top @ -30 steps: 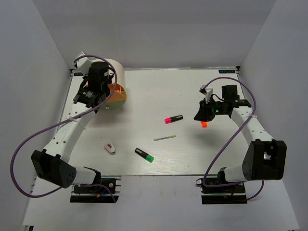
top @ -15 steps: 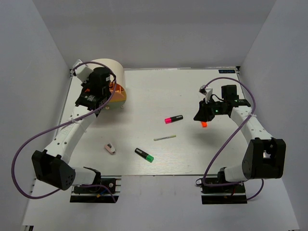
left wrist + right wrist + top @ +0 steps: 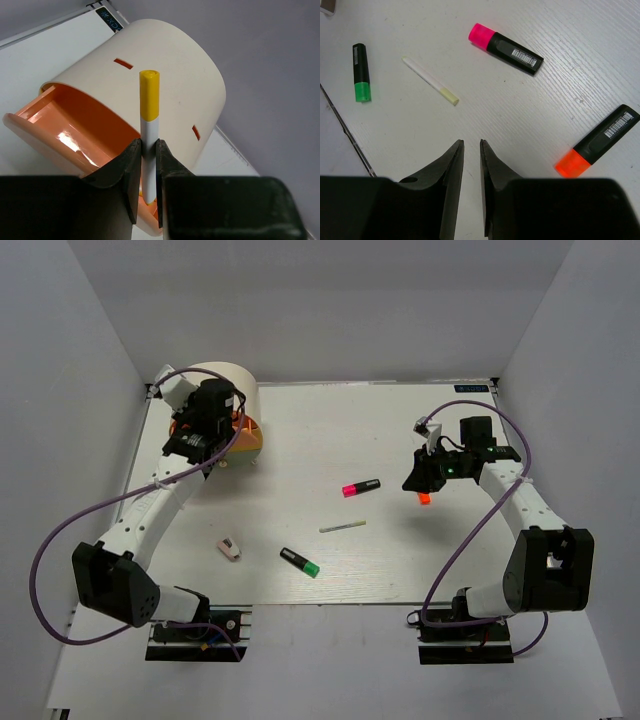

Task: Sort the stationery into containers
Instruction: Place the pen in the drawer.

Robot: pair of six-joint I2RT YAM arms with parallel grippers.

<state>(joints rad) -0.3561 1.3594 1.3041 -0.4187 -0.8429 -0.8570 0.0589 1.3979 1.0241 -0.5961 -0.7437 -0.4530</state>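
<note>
My left gripper (image 3: 207,428) (image 3: 148,145) is shut on a yellow-and-white pen (image 3: 149,100), held upright over the open orange drawer (image 3: 248,436) (image 3: 75,115) of the cream organizer (image 3: 236,381) (image 3: 165,60). My right gripper (image 3: 424,483) (image 3: 471,143) hovers empty above the table, its jaws a narrow gap apart, beside the orange-capped highlighter (image 3: 424,498) (image 3: 597,142). On the table lie the pink-capped highlighter (image 3: 360,487) (image 3: 505,48), another pen (image 3: 342,526) (image 3: 430,81), the green-capped highlighter (image 3: 300,562) (image 3: 361,72) and the eraser (image 3: 229,549).
The white table (image 3: 400,430) is boxed in by grey walls at the left, right and back. The organizer stands in the far left corner. Purple cables loop from both arms over the table's sides.
My left gripper has shifted a little down toward the organizer with the pen in it. The right arm and the loose stationery have not moved.
</note>
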